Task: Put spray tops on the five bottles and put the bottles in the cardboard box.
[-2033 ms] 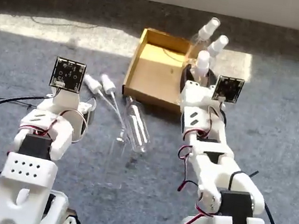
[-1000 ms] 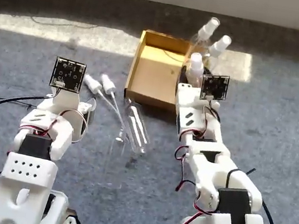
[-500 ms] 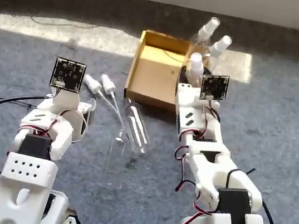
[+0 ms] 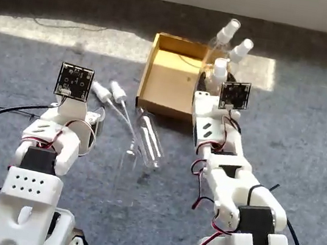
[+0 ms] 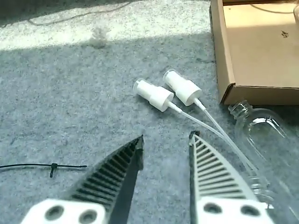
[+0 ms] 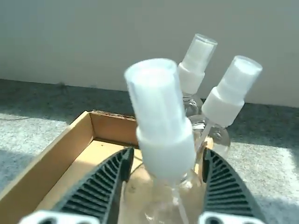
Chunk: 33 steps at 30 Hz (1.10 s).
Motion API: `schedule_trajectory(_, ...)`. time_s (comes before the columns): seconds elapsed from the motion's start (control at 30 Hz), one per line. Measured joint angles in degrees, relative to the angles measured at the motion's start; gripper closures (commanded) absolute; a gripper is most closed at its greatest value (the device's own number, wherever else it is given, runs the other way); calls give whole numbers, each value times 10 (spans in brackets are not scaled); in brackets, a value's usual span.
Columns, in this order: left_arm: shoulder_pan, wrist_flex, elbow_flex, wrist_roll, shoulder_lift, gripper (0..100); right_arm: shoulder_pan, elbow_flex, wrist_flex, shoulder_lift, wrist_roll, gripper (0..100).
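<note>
Cardboard, tan and shallow: the cardboard box (image 4: pixel 168 81) lies on the grey carpet (image 4: pixel 46 80) at the far middle of the scene, just left of my right arm. My right gripper (image 6: pixel 167 154) is at the box's right side with its jaws spread, one on each side of a capped bottle (image 6: pixel 161 126) that stands upright between them. The bottle's white spray top rises clear of both jaws. Lower down I cannot tell whether its clear body touches them. Just beyond it, at the box's far right corner, a second capped bottle (image 6: pixel 196 60) and a third capped bottle (image 6: pixel 231 88) lean side by side. I cannot tell whether their bases sit inside the box.

My left gripper (image 5: pixel 166 136) hangs over bare carpet well left of the box, jaws apart with nothing between them. Just beyond its tips lie two loose tops side by side, the left spray top (image 5: pixel 154 95) and the right spray top (image 5: pixel 183 88), their thin tubes trailing toward the near right. The tubes run alongside an open-necked bottle (image 5: pixel 266 135), which lies on its side just near of the box's near wall, neck toward the box. A second open bottle (image 4: pixel 126 172) lies nearer to me, just beside it. A black cable (image 5: pixel 42 166) rests on the carpet to the left.
</note>
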Motion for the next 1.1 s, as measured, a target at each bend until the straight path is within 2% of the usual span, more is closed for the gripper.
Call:
schedule_trajectory(0.2, 0, 0, 0, 0, 0, 842, -1, -1, 0, 0, 4, 786)
schedule_trajectory(0.43, 0, 0, 0, 0, 0, 842, -1, -1, 0, 0, 49, 786)
schedule_trajectory(0.8, 0, 0, 0, 0, 0, 842, -1, -9, 2, 0, 51, 786)
schedule_trajectory(0.97, 0, 0, 0, 0, 0, 842, 0, -60, 113, -38, 51, 786)
schedule_trajectory(1.1, 0, 0, 0, 0, 0, 842, 0, -115, 230, -82, 16, 786)
